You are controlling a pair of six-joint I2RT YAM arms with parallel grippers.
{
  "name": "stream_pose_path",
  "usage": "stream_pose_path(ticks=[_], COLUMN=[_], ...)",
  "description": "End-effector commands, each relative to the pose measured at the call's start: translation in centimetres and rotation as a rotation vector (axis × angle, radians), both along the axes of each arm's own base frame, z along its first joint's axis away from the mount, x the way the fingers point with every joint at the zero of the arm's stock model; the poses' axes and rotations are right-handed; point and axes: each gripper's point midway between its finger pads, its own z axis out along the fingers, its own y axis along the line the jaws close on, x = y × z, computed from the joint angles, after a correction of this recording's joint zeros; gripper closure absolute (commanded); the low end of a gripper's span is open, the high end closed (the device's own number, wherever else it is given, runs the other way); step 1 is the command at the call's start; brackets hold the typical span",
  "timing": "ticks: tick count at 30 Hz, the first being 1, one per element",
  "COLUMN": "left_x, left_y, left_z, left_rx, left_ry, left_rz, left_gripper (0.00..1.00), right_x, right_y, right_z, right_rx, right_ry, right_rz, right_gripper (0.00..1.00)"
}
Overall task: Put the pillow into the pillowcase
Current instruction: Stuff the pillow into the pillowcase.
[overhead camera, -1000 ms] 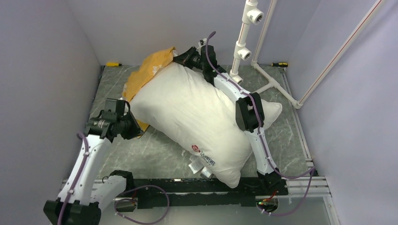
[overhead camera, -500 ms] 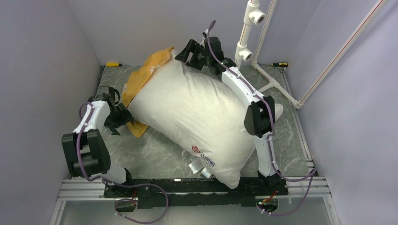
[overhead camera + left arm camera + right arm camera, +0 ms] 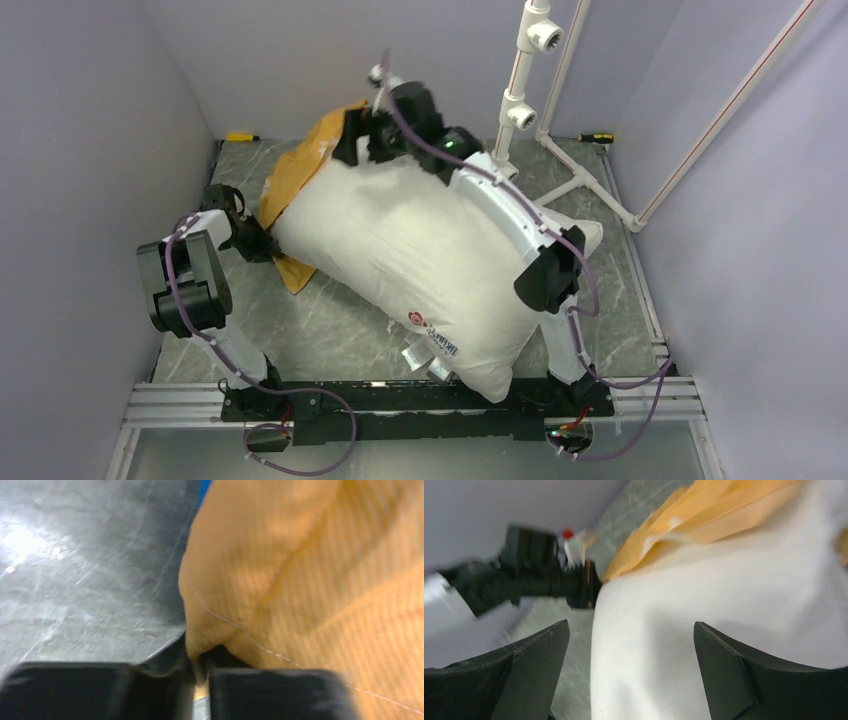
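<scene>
The plump white pillow (image 3: pixel 420 260) lies diagonally across the table, its red logo and tags at the near end. The pillowcase (image 3: pixel 305 165) shows its orange side, bunched under and behind the pillow's far left end. My left gripper (image 3: pixel 255 238) is at the case's left edge. In the left wrist view its jaws (image 3: pixel 200 667) are shut on a fold of the orange pillowcase (image 3: pixel 310 570). My right gripper (image 3: pixel 365 145) hangs open over the pillow's far end. In the right wrist view its gripper (image 3: pixel 631 625) straddles the white pillow (image 3: pixel 704 605) without pinching it.
A white pipe frame (image 3: pixel 520 90) stands at the back right. Two small yellow-handled tools (image 3: pixel 240 136) (image 3: pixel 598 138) lie along the back wall. Grey walls close in on three sides. A black mounting rail (image 3: pixel 400 400) runs along the near edge.
The left arm folded back and its gripper opened, then shut on the pillowcase edge. The right gripper opened and swung left over the pillow's far end.
</scene>
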Motion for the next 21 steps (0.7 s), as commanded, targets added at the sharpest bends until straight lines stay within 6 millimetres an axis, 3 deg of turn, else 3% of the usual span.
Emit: stream_pose_path(ticks=[1, 5, 9, 11, 16, 18, 21], left_x=[1.8, 0.1, -2.4, -3.9, -6.5, -6.9, -8.0], left_y=[-1.5, -3.0, -4.2, -5.2, -8.5, -9.3, -9.6], left_z=[1.9, 3.9, 7.6, 9.1, 11.5, 13.3, 15.3], left_rx=[-0.082, -0.136, -0.163, -0.210, -0.262, -0.279, -0.272], left_ry=[-0.132, -0.148, -0.196, -0.201, -0.192, -0.242, -0.295], left_rz=[-0.093, -0.108, -0.044, 0.009, 0.007, 0.015, 0.034], left_gripper=[0.98, 1.00, 1.00, 1.00, 1.00, 1.00, 1.00], right_x=[-6.7, -9.1, -9.6, -9.2, -7.7, -6.7, -5.5], right_y=[3.2, 5.1, 6.8, 7.6, 8.1, 8.1, 9.2], right_z=[-3.3, -8.4, -12.6, -15.7, -20.9, -22.6, -23.4], right_rx=[-0.350, -0.567, -0.669, -0.712, -0.787, -0.803, -0.752], right_ry=[-0.216, -0.333, -0.349, -0.324, -0.276, -0.254, -0.235], right_rz=[0.155, 0.218, 0.241, 0.233, 0.174, 0.146, 0.136], right_gripper=[0.02, 0.00, 0.00, 0.00, 0.01, 0.03, 0.14])
